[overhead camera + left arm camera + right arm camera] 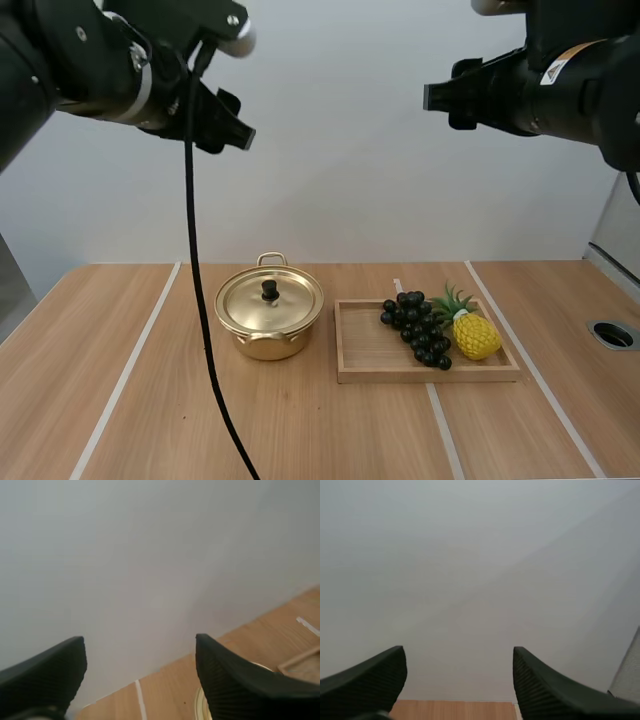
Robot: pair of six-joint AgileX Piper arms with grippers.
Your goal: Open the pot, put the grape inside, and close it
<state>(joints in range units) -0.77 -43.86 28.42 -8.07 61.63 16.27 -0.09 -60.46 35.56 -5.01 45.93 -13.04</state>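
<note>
Both ribbed-fingered tools, left gripper and right gripper, are hanging open. A round golden lidded pot is sitting at nine o'clock of the wooden tray cradling knobbly grapes.

Yellow pineapple at right end of wooden tray; tray on white-striped table.

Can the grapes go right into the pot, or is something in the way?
The lid is in the way: it sits on the pot. The grapes lie in the wooden tray beside it. The left gripper and right gripper hang high above, open.
</note>
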